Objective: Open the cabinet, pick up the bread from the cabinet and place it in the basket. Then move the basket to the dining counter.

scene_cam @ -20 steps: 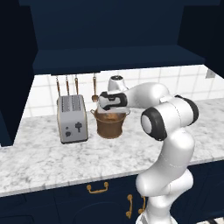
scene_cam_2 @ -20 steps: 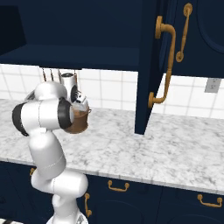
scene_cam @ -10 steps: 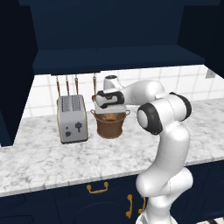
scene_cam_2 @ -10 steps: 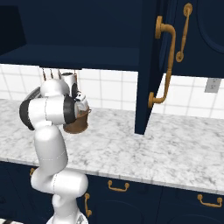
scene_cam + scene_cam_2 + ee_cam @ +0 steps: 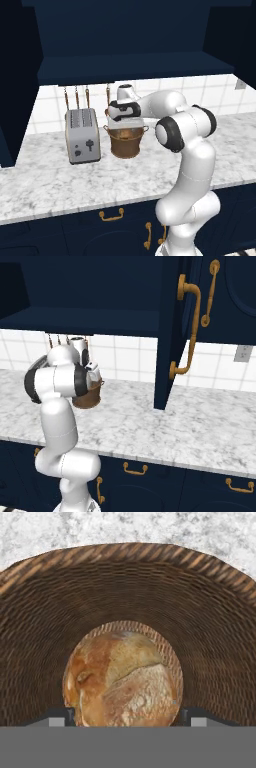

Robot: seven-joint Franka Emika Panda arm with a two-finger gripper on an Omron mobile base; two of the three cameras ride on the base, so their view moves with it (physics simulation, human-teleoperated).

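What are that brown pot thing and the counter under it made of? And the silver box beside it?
The basket looks woven, wicker or rattan perhaps: brown strands run in ribbed rings round its wall, with a braided rim. The worktop looks like polished marble, white with grey veins, though it may be an imitation. The toaster seems brushed metal, matt silver-grey with dark slots and knobs.

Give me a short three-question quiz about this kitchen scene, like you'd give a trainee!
1. True or false: the bread lies inside the basket.
2. What stands beside the basket on the worktop: (a) kettle, (b) toaster, (c) blender?
3. Where is the robot's hand?

Key
1. False, it's still between the robot's fingers, at the basket's mouth.
2. (b)
3. Right above the basket's mouth, pointing down into it.
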